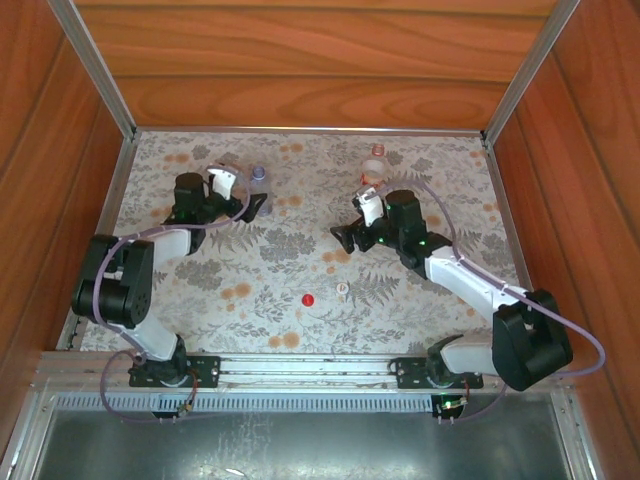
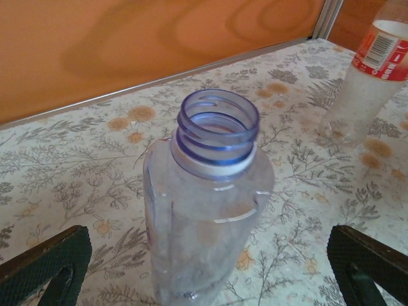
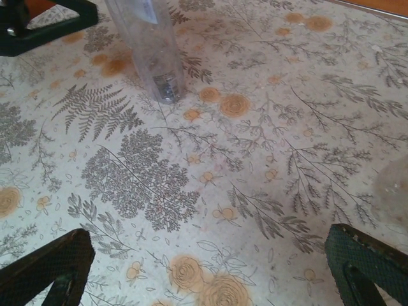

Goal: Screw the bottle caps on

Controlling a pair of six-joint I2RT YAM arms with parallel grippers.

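Clear glossy plastic bottle (image 2: 204, 223) — wood walls (image 1: 300, 60)

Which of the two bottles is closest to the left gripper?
The plain bluish-necked bottle, directly in front of the open left gripper; the red-labelled bottle stands farther off to the right.

Open tabletop (image 1: 270, 262) surrounds red cap (image 1: 308, 299); white cap (image 1: 342, 291) nearby.

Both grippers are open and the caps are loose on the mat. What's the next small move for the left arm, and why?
Probably close the left gripper on the bluish bottle: it stands upright, centred between the open fingers, with its neck uncapped. The red cap and white cap lie nearer the bases, so the bottle likely needs steadying first.
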